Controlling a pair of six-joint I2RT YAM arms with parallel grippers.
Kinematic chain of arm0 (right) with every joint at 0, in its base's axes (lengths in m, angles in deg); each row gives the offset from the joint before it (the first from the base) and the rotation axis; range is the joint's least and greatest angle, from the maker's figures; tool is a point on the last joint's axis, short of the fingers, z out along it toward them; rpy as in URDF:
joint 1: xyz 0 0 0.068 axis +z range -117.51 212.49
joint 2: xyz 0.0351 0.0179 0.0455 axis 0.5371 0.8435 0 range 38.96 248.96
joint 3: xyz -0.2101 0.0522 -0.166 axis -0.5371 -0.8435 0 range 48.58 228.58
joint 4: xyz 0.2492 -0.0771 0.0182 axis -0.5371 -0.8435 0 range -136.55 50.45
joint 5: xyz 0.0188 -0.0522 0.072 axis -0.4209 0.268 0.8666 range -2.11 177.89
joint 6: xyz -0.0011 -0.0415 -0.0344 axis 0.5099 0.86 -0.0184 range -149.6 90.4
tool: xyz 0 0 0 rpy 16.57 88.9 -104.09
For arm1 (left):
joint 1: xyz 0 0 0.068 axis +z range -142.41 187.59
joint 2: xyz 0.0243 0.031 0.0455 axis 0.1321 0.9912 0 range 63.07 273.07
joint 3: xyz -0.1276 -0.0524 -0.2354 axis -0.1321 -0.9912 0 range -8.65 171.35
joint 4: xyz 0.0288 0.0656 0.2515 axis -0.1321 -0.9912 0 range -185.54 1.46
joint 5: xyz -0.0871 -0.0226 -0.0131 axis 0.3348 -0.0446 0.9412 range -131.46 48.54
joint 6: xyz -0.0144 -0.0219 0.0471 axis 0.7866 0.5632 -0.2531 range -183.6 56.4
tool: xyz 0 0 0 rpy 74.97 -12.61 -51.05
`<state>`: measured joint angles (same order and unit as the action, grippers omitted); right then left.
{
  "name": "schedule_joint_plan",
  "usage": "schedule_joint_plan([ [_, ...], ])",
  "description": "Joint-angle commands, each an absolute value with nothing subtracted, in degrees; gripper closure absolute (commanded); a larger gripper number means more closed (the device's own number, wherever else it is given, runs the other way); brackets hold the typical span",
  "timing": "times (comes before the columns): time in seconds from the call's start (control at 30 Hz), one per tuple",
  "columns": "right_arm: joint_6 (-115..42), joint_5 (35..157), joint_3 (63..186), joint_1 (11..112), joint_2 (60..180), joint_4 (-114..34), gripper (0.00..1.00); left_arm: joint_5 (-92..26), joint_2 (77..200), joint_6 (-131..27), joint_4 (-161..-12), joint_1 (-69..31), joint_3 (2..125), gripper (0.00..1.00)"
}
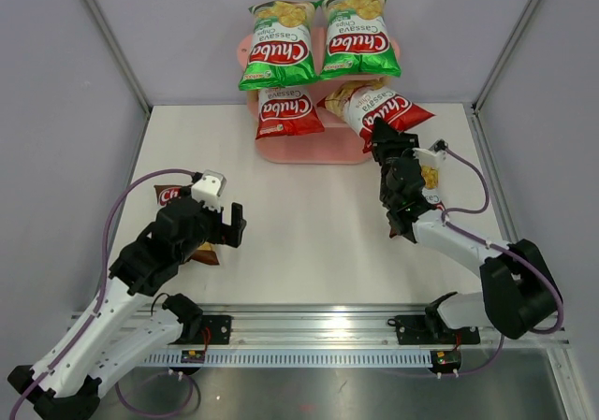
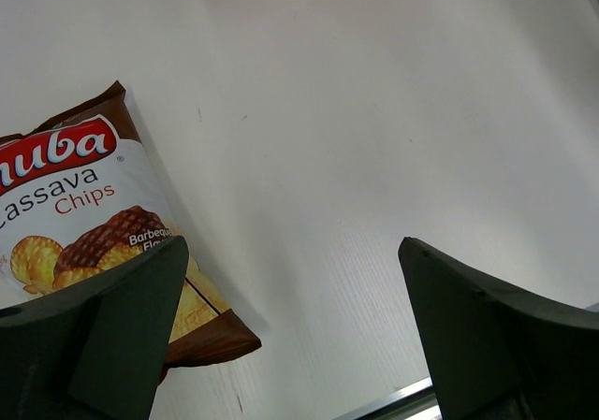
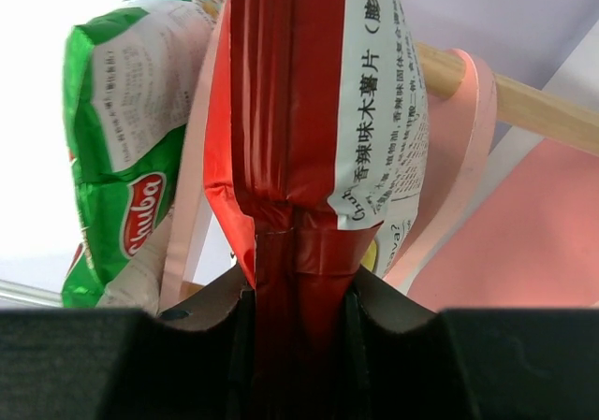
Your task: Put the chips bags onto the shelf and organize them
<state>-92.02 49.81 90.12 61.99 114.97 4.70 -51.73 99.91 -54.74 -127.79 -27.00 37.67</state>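
A white table (image 1: pixel 309 242) seen from above, with a pink shelf (image 1: pixel 318 151) standing at its far edge, centre. On the top board 2 bags of chips lie side by side, labels up: the left green bag (image 1: pixel 276 48) and the right green bag (image 1: pixel 358 38). Below the top board, on the left side, lies the left red bag (image 1: pixel 287 111), its label facing up.

The right pincer (image 1: pixel 382 137) is clamped tight on the near edge of the right red bag (image 1: pixel 384 109). That bag is tilted, its far end reaching over the right side of the shelf. Whether it rests on a board cannot be told. The right wrist view shows the 2 fingers (image 3: pixel 215 326) squeezing the bag's sealed seam, with a pink board and a wooden post (image 3: pixel 510 104) close behind.

Under the right arm, near the table's right edge, a half-hidden bag (image 1: pixel 430 181) lies flat, its colour unclear.

The left pincer (image 1: pixel 223 235) hangs with its jaws spread wide, gripping nothing, at the near left of the table. A brown bag (image 2: pixel 84 214) lies flat on the table beneath it, mostly under the left finger, label up. The space between the fingers shows bare table.
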Motion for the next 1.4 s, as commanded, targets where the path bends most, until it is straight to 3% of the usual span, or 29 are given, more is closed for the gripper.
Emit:
schedule_joint_plan([
  [0.0, -93.76, 45.89, 94.10, 61.76, 118.05, 15.99, 1.00, -50.95, 99.45, -55.51, -125.28, -27.04, 37.84, 0.01],
  [0.4, -90.34, 32.61, 100.86, 65.80, 131.06, 22.93, 1.00, -63.25, 98.14, -53.05, -126.95, -27.04, 38.28, 0.01],
  [0.93, -89.11, 26.98, 113.52, 68.44, 150.22, 29.71, 0.96, -65.37, 94.71, -52.70, -126.33, -27.04, 37.58, 0.01],
  [1.37, -93.24, 21.89, 121.08, 69.40, 155.41, 16.08, 0.89, -65.55, 93.83, -52.79, -126.33, -27.04, 37.40, 0.01],
])
